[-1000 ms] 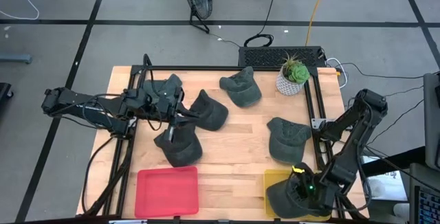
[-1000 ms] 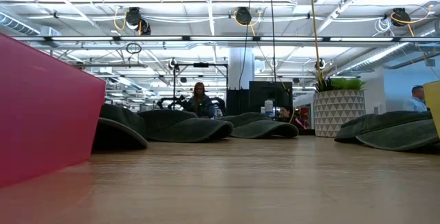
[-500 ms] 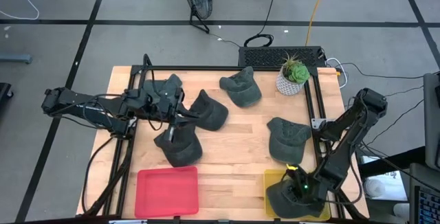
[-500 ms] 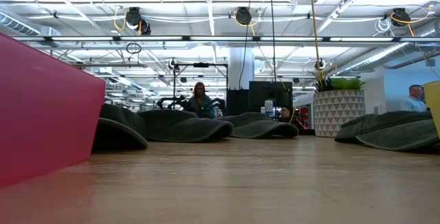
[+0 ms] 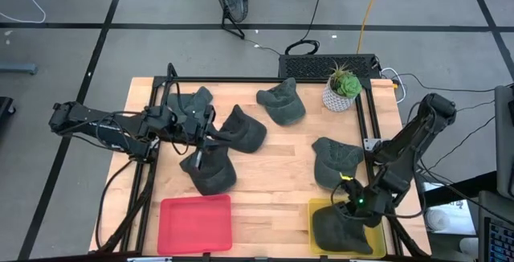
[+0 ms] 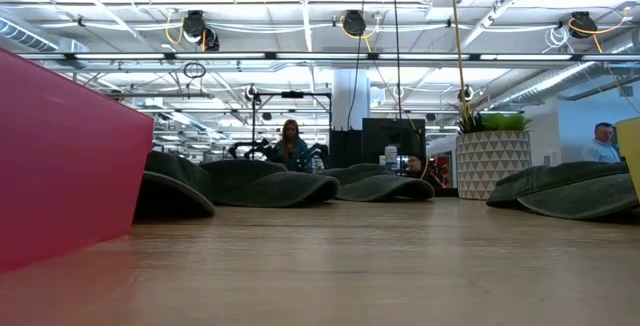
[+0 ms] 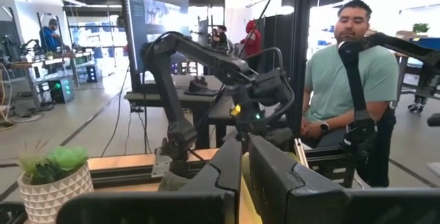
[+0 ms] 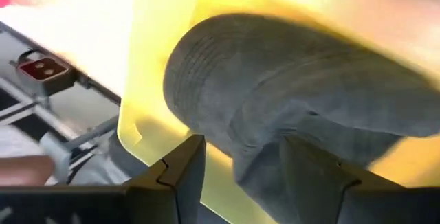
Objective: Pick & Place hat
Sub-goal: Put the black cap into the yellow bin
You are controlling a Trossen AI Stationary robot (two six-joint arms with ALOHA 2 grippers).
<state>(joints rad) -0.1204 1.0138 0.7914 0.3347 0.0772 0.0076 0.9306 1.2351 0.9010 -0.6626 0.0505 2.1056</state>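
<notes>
While the right tool (image 5: 354, 206) is being seen from above with its fingers spread over the yellow bin (image 5: 317, 214), a hat (image 5: 341, 231) is lying inside that bin, filling most of it. If the arm is being lifted at a slant, fabric could be caught by a finger and the hat dragged back over the rim. The left tool (image 5: 210, 130) is being held high above the hats at the far left of the tabletop (image 5: 273, 182); it cannot be told here whether anything is being pinched. Five more hats are lying loose, one (image 5: 336, 162) close to the right arm and liable to be swept aside.

At tabletop level, neither tool is being shown; only the red bin (image 6: 60, 156), hats and a potted plant (image 6: 492, 156) are being seen.

From the left wrist, its fingers (image 7: 275, 183) are being held nearly together, with nothing visibly between them.

From the right wrist, the hat (image 8: 289, 107) is being seen just beyond the parted fingers (image 8: 180, 176), released; a brim edge seems close enough to be snagged.
</notes>
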